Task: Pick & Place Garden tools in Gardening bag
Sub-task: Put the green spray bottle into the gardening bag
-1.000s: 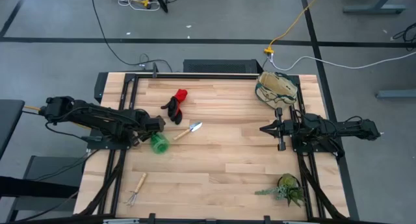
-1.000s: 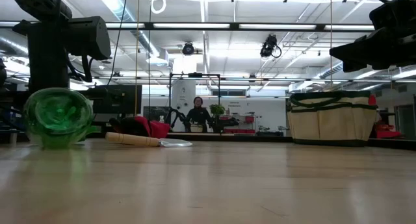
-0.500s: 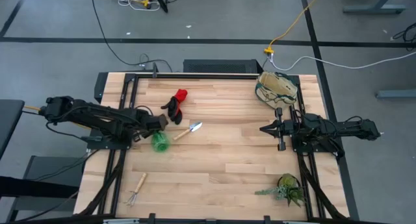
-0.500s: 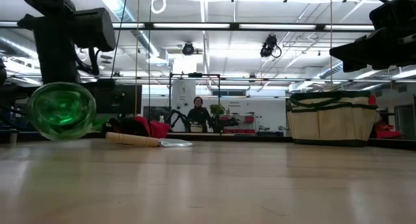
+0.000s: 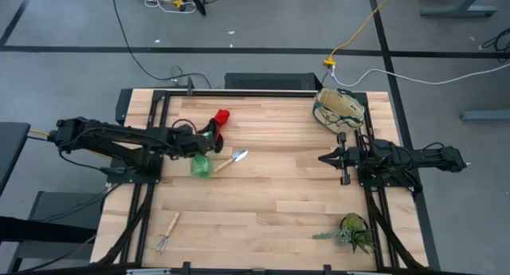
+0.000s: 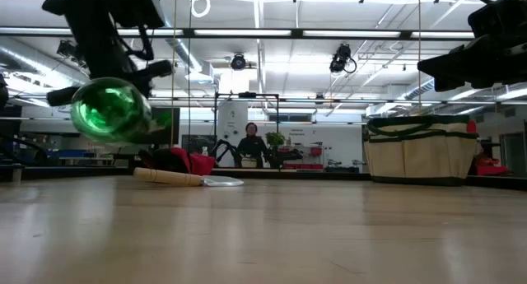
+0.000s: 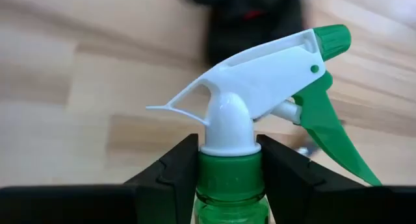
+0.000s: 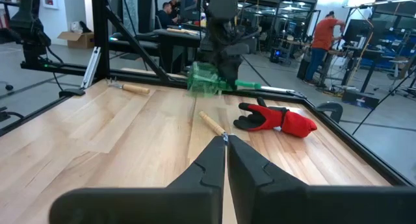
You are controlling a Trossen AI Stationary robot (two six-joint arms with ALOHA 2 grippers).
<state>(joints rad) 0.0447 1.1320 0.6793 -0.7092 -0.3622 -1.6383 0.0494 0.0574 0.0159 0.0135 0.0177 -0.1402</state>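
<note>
The green spray bottle (image 5: pixel 201 165) hangs clear of the table (image 5: pixel 279 219), gripped at its neck by the left gripper (image 7: pixel 227 160), whose fingers (image 7: pixel 174 165) press either side just under the white trigger head; seen from above, it sits at about nine o'clock from the table's centre; the trowel (image 5: pixel 232 159) lies just beside it toward three o'clock, and the red-and-black gloves (image 5: pixel 215 128) lie near at twelve o'clock; the little rake (image 5: pixel 167 233) rests well apart at seven o'clock near the front edge; the gardening bag (image 5: pixel 339 108) stands at the far corner, at one o'clock; the right gripper (image 5: pixel 323 159) waits at three o'clock, clenched on nothing, the leafy plant (image 5: pixel 351 232) at five o'clock.
</note>
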